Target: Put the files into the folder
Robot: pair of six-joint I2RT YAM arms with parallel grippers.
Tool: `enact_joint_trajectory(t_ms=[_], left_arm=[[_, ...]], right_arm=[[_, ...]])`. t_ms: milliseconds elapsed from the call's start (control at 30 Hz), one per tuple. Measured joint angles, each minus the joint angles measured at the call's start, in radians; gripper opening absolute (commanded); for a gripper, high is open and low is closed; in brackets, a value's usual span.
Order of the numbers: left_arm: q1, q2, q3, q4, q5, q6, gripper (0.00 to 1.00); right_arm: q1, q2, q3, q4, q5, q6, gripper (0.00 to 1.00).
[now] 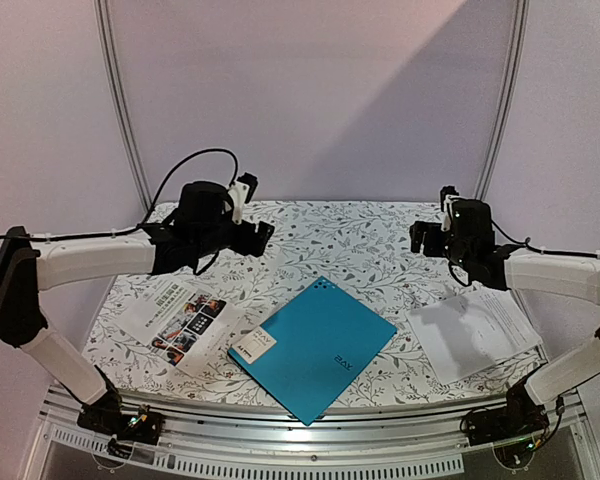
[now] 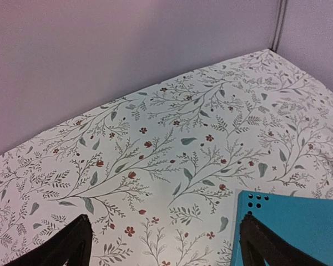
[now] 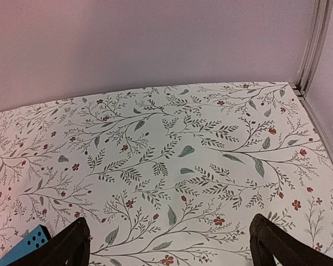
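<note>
The teal-blue folder (image 1: 320,345) lies closed in the middle of the table, with a small white label (image 1: 252,347) at its left corner. A leaflet with colour photos (image 1: 183,322) lies to its left on top of a white sheet. White text sheets (image 1: 475,328) lie to its right. My left gripper (image 1: 263,235) hovers open and empty above the table behind the folder. My right gripper (image 1: 420,238) hovers open and empty at the back right. The folder's corner shows in the left wrist view (image 2: 294,221), beside the left gripper (image 2: 164,246), and in the right wrist view (image 3: 28,244), left of the right gripper (image 3: 169,244).
The table (image 1: 350,240) has a floral-patterned cover. Pale walls close off the back and sides. A metal rail (image 1: 310,440) runs along the near edge by the arm bases.
</note>
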Motion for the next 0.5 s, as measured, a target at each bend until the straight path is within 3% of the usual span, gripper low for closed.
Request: enact_joint_trajectory(t_ms=[200, 333, 500], left_arm=[[-0.098, 0.026, 0.058, -0.088, 0.042, 0.022, 0.88], [-0.167, 0.012, 0.042, -0.163, 0.063, 0.005, 0.89], [-0.179, -0.057, -0.050, -0.259, 0.063, -0.089, 0.89]], right_arm=[[0.000, -0.030, -0.010, -0.018, -0.042, -0.005, 0.99], [0.000, -0.073, -0.086, -0.011, -0.163, -0.032, 0.99], [0.001, -0.054, -0.132, -0.026, -0.324, -0.016, 0.99]])
